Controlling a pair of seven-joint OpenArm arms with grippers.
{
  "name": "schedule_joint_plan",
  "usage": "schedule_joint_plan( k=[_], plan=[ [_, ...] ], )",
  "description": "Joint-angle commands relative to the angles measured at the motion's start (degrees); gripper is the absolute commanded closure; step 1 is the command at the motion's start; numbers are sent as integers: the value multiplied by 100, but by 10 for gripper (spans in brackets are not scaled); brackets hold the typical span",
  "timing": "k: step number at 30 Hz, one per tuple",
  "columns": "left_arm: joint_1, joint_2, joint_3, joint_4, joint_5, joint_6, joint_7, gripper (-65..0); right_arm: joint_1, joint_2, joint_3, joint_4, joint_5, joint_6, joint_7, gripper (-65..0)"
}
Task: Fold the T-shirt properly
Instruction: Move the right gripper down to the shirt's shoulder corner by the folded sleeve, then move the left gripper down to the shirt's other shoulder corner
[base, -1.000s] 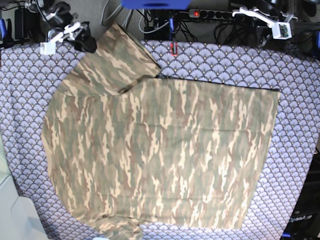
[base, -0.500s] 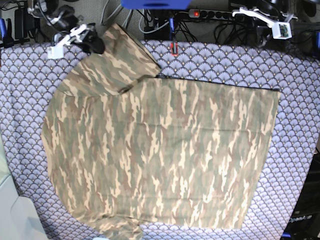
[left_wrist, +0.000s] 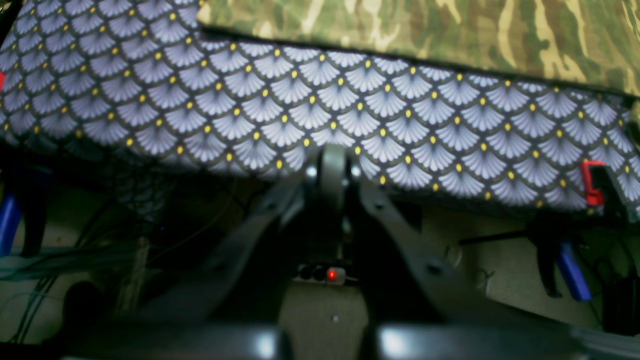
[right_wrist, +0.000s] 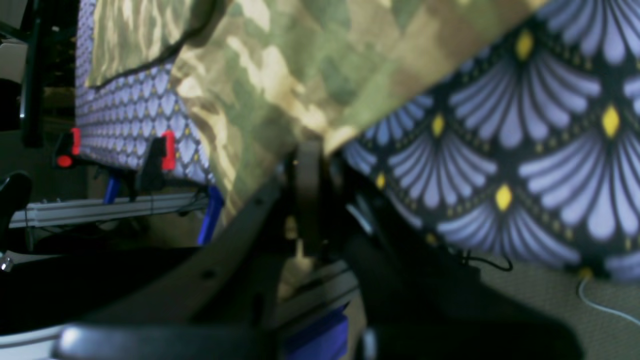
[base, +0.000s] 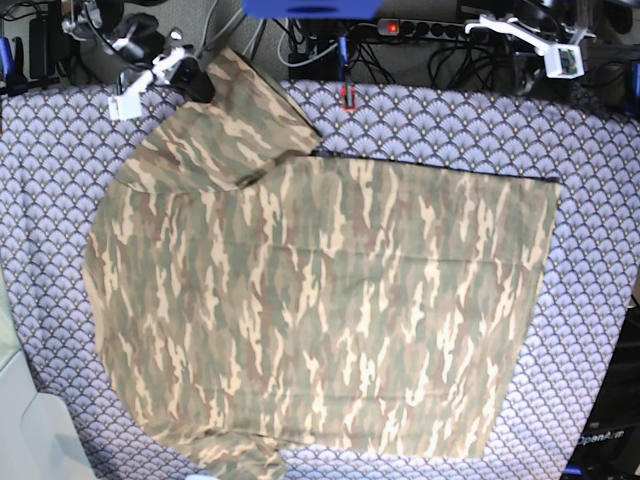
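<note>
The camouflage T-shirt lies spread flat on the purple scallop tablecloth, one sleeve pointing to the back left. My right gripper is at that sleeve's far corner. In the right wrist view its fingers are shut, with the sleeve's hem corner pinched at their tips. The left arm hovers beyond the table's back right edge. My left gripper is shut on nothing, over the tablecloth's edge, a little short of the shirt's hem.
Blue-handled clamps hold the cloth at the back edge. A power strip with a red light and cables lie behind the table. A pale object sits at the front left.
My right gripper has moved right along the back edge to the sleeve's corner, and its fingers have closed on the hem. The left arm and the shirt have stayed still.
</note>
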Motion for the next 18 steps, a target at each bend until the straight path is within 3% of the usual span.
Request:
schedule_joint_plan(
  k=[1,6,13,18],
  plan=[
    [20,-24,-34,115,-65,-4,-132,0,-44,55,32,72,18,-19,47,0],
    [-130,3,-227,106,-38,-4,-17,0,-9,213,14,98,18,-28,64,0],
    [-657,3,-570,97,-74,-22,677,-201,62,381,41,107,10,-54,82,0],
    [-1035,-15,-667,71,-21,-22,976,-218,150,486,5,107,10,-54,90,0]
  ],
)
